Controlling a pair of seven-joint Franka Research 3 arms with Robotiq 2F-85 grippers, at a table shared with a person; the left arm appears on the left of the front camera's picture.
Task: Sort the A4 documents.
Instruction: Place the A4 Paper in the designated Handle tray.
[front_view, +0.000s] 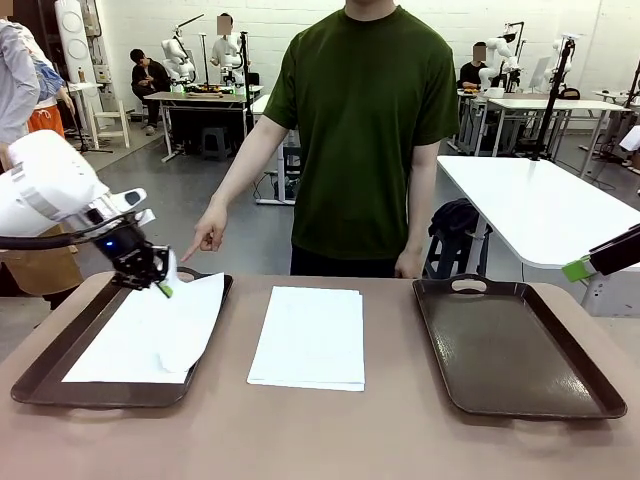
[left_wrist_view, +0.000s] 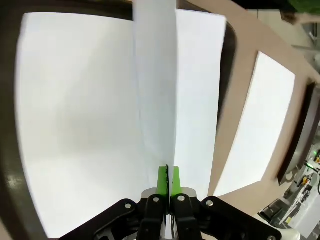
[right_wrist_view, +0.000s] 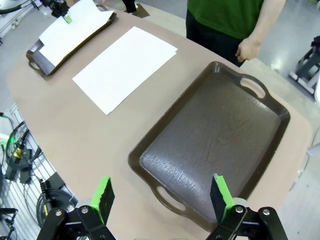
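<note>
Pinching one white sheet (front_view: 195, 312) by its edge, the left gripper (front_view: 163, 288) has its green pads pressed tight on the paper. It hangs over the far end of the left tray (front_view: 45, 378), which lies at nine o'clock on the table (front_view: 320, 440). The sheet droops in a curl from the pads, and its lower part touches the flat paper (front_view: 120, 350) lying in that tray. A neat stack of A4 documents (front_view: 310, 335) sits at the table's centre, between the two trays and touching neither. The dark brown right tray (front_view: 520, 345) lies at three o'clock. The right gripper (right_wrist_view: 162, 192) hovers above that tray's near end, jaws spread wide and holding nothing. A person (front_view: 365, 130) stands at twelve o'clock, across the table. One hand (front_view: 207, 238) points an index finger down at the left tray's far end, close to the left gripper at its one o'clock. The other hand (front_view: 408, 263) hangs by the table's far edge.
</note>
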